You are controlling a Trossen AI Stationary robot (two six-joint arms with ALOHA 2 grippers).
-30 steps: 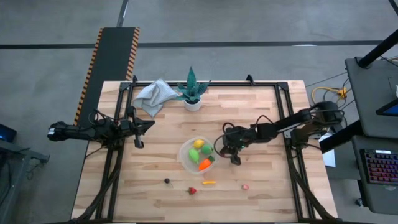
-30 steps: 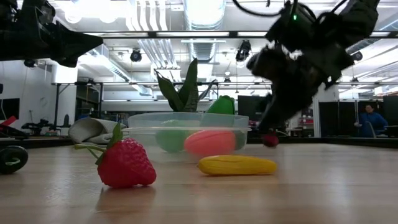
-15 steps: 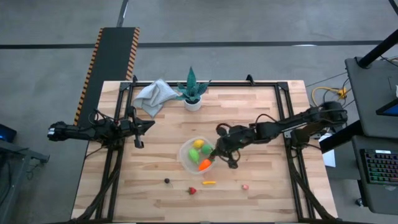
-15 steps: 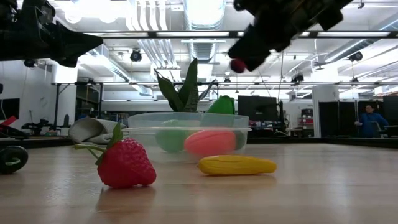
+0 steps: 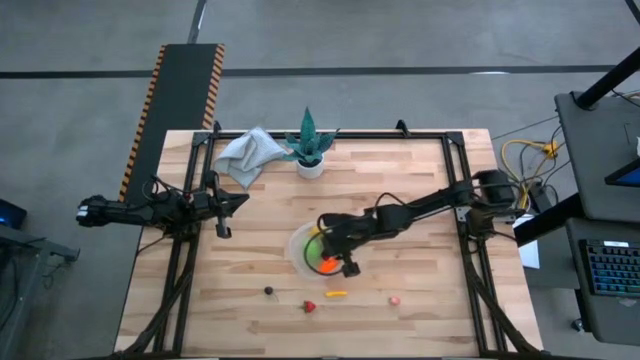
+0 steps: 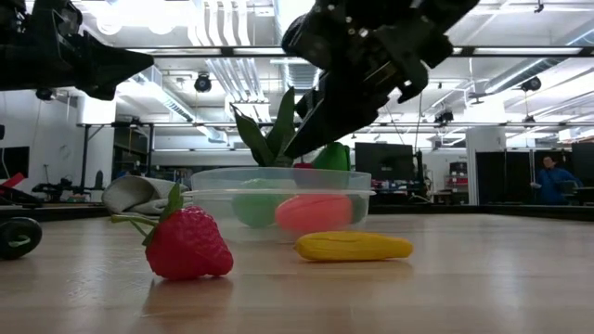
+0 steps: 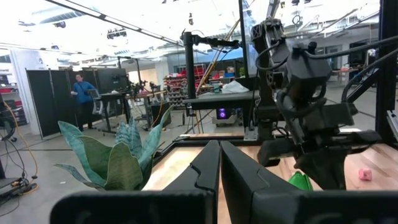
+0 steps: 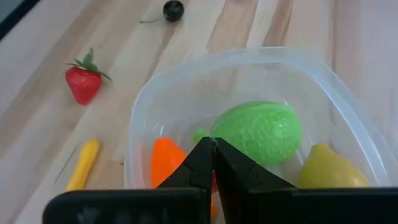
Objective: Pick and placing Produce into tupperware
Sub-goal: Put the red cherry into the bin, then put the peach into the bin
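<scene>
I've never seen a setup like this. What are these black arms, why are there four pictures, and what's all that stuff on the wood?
These are two robot arms at a wooden table, each ending in a two-finger gripper. One picture looks down from above, one looks level across the tabletop, and one comes from a camera on each wrist.

The left gripper waits shut at the table's left edge. The right gripper hangs over the round clear plastic tub, apparently pinching a tiny red piece.

In the tub lie a green lumpy toy vegetable, an orange carrot and a yellow lemon. On the wood lie a red strawberry, a slim yellow piece, a dark ball and a pink bit.
</scene>
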